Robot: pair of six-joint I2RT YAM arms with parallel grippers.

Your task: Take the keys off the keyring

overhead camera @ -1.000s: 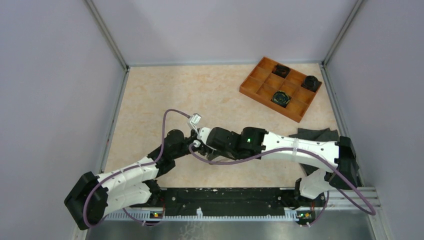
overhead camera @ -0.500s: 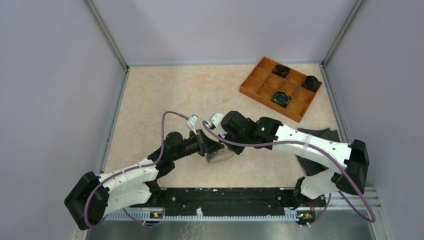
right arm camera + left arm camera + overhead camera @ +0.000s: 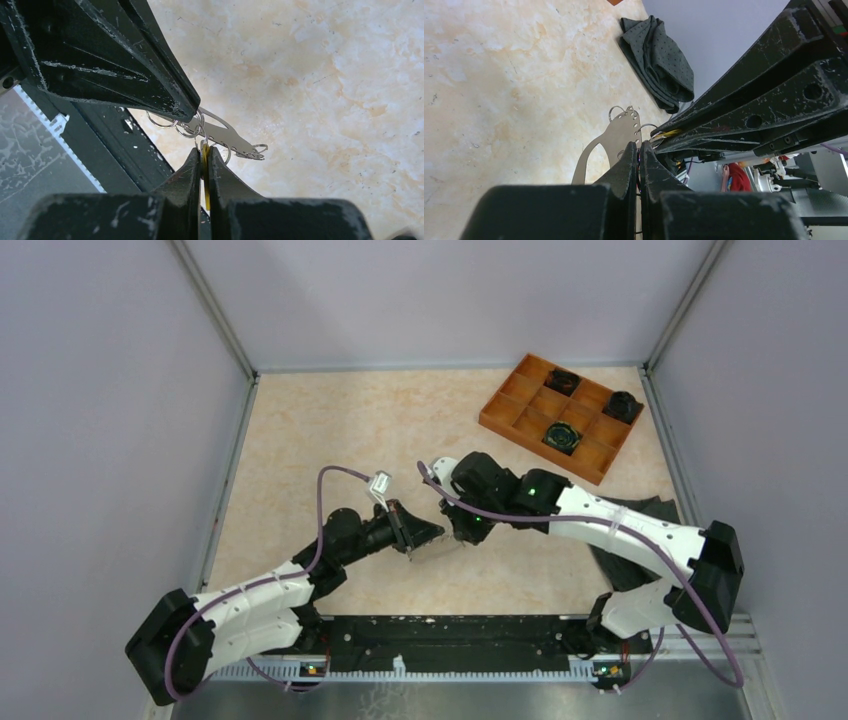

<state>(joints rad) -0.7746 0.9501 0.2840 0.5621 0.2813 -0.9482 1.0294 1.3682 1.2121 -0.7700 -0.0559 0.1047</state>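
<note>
The keyring (image 3: 616,137) is a flat grey metal plate with a row of small holes and several thin wire rings on it. My left gripper (image 3: 638,145) is shut on its near end and holds it well above the table. In the top view the keyring (image 3: 437,548) sticks out between both grippers. My right gripper (image 3: 204,149) is shut on the small yellow tag (image 3: 205,175), which hangs from a ring on the keyring (image 3: 227,136). The left fingers (image 3: 150,75) reach in from the lower left. The dark key is hidden. From above, the left gripper (image 3: 425,533) and right gripper (image 3: 468,532) nearly touch.
An orange compartment tray (image 3: 520,410) with three black round parts stands at the back right. A dark cloth (image 3: 630,510) lies by the right wall, also in the left wrist view (image 3: 659,60). Grey walls close in the table on three sides.
The right arm turned its gripper, which stayed at the keyring's free end. The left gripper moved a little to the left, still holding the keyring.
</note>
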